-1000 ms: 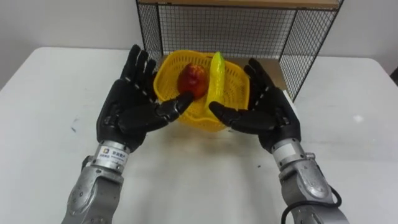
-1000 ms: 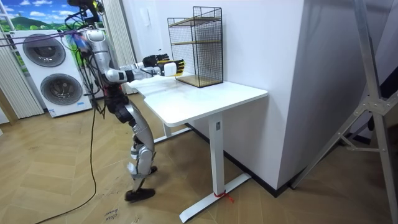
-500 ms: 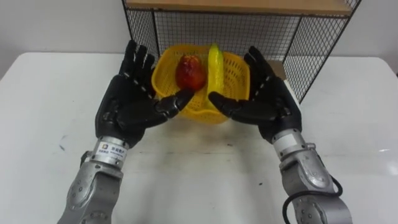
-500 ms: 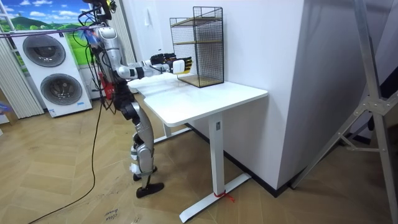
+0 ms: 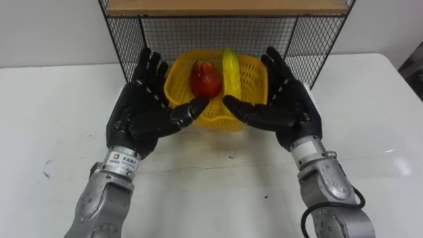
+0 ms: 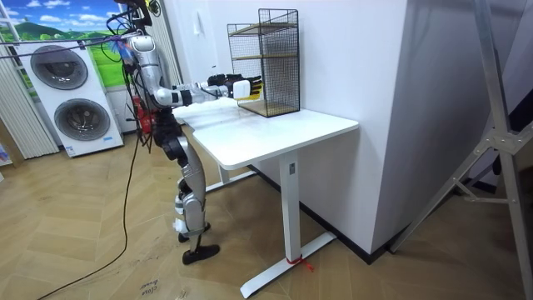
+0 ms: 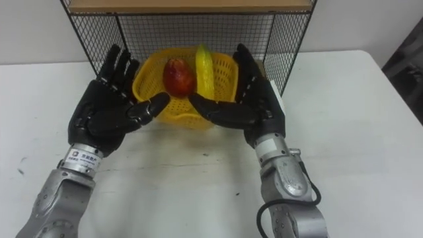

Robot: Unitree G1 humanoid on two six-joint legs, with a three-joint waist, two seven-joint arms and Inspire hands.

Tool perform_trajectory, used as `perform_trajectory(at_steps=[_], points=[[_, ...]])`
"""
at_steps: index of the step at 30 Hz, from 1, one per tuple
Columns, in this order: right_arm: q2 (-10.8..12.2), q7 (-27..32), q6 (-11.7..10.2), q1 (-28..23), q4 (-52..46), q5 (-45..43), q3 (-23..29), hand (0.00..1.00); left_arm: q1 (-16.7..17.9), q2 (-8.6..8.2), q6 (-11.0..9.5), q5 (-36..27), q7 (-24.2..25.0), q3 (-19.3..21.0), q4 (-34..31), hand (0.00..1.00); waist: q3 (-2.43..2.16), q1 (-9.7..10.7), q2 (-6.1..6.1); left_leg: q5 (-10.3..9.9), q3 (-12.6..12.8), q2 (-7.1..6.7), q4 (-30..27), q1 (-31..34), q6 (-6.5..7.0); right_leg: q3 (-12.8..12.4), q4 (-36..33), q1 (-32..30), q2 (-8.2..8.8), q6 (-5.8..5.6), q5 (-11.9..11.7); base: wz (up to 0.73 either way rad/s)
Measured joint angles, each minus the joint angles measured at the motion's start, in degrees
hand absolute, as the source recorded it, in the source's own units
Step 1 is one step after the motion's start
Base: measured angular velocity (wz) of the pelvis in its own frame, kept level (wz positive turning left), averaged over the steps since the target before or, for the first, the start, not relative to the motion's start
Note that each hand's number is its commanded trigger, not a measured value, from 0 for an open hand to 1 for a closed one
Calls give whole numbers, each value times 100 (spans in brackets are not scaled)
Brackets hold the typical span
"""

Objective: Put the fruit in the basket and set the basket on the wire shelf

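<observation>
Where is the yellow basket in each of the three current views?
Left eye view: yellow basket at upper centre, between the left hand and right hand.
Right eye view: basket at upper centre, slightly left.
Room view: basket a small pale-yellow spot at upper left, between the hands.
Shared landmark: the wire shelf directly behind it.

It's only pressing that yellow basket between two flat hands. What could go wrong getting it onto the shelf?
The basket sits between the open left hand and right hand, not gripped, so it might slip or tip. The banana pokes above the rim beside the apple and could fall out. The hands flank the basket, so they may catch the wire shelf.
</observation>
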State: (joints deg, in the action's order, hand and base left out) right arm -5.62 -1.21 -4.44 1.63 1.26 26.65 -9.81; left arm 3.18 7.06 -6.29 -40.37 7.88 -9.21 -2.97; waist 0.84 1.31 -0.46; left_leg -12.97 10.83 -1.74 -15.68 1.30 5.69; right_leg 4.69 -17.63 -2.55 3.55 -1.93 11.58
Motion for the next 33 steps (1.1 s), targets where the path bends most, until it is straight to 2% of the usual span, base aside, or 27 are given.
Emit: perform_trajectory(at_steps=[12, 21, 24, 26, 28, 30, 33], points=[[14, 318, 22, 170, -34, -120, 54, 0, -607, 2, 146, 3, 0, -1, 353, 0, 2, 7, 2, 22, 65, 21, 45, -25, -33, -64, 4, -37, -29, 6, 0, -2], [-17, 385, 78, 191, 26, 44, 54, 0, -650, 10, 234, 2, -2, -8, 499, 0, 6, -5, -2, 23, 117, 21, 145, -140, -35, -80, 100, 56, -41, 20, -12, -3], [-30, 417, 131, 371, 291, 59, 54, 0, -776, 29, 333, 2, -6, 15, 843, 0, 18, -33, -20, 32, 114, 16, 215, -250, -48, -87, 119, 169, -48, 20, -16, 0], [-43, 445, 274, 623, 499, 49, 61, 0, -937, 25, 488, 5, -67, 20, 1093, 0, 35, -16, -44, 32, 86, 16, 235, -301, -49, -66, 212, 246, -56, 21, -24, 6], [-38, 494, 317, 705, 527, 35, 101, 0, -1040, 9, 566, 9, -97, 22, 1163, 0, 54, -26, -76, 35, 55, 18, 240, -306, -54, -49, 255, 275, -64, 23, -33, 9], [-44, 504, 321, 770, 579, 60, 118, 0, -1089, 7, 606, 19, -98, 36, 1202, 0, 54, -20, -81, 36, 10, 19, 239, -306, -55, 1, 342, 330, -65, 22, -58, 11], [-34, 568, 447, 969, 805, 255, 166, 0, -1437, -105, 769, 138, -151, 152, 1502, 0, 55, -103, -95, 36, -3, 19, 234, -302, -56, 38, 407, 359, -62, 20, -76, 2]])
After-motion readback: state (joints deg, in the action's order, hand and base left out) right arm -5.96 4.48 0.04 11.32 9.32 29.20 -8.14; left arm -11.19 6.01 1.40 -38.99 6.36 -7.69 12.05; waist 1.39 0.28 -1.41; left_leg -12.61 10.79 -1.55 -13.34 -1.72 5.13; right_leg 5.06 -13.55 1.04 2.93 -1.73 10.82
